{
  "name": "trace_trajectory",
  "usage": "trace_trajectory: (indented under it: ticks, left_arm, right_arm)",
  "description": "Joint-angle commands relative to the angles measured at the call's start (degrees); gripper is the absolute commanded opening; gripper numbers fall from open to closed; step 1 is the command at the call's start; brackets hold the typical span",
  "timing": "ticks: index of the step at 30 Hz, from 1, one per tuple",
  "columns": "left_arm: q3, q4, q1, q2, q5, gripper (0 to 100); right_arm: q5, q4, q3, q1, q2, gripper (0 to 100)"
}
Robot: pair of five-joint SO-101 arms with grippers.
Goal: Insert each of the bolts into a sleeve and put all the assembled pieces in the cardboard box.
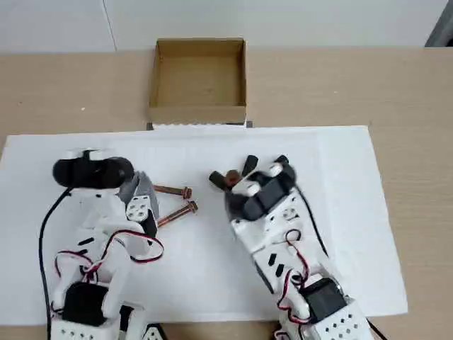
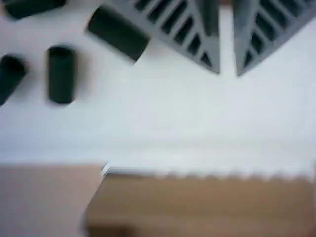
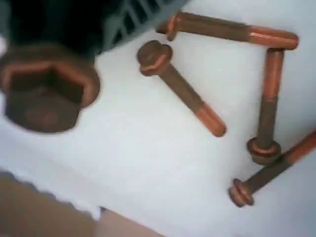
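My right gripper (image 1: 231,178) is shut on a copper-coloured bolt (image 1: 228,178) just above the white paper; its hexagonal head (image 3: 47,91) looms close in the right wrist view. Several more bolts lie on the paper, among them two (image 1: 174,190) (image 1: 178,212) between the arms and others (image 3: 180,88) (image 3: 227,29) (image 3: 266,111). Black sleeves (image 2: 61,74) (image 2: 118,32) lie loose on the paper ahead of my left gripper (image 2: 226,54). Its grey fingers (image 2: 197,29) stand almost together with nothing between them. The cardboard box (image 1: 199,78) stands beyond the paper's far edge, with nothing in it.
A white paper sheet (image 1: 340,212) covers the wooden table (image 1: 396,85) under both arms. The left arm's black motor housing (image 1: 92,172) hangs over the paper's left part. Open paper lies to the right of the right arm.
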Motion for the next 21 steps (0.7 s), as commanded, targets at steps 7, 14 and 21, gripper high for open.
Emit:
trace_trajectory:
  ticks: [7,14,21]
  left_arm:
    - [9.5,0.2,-2.8,-0.6,-0.5,0]
    - [13.1,0.2,-2.9,-0.6,-0.5,0]
    - [15.3,-3.0,-2.8,-0.6,-1.6,0]
  right_arm:
    - [-7.4,3.8,-7.4,4.5,1.6,0.4]
    - [-10.3,3.3,-21.2,4.7,22.1,0.4]
    - [-9.8,-4.3,-35.3,5.8,45.6,0.4]
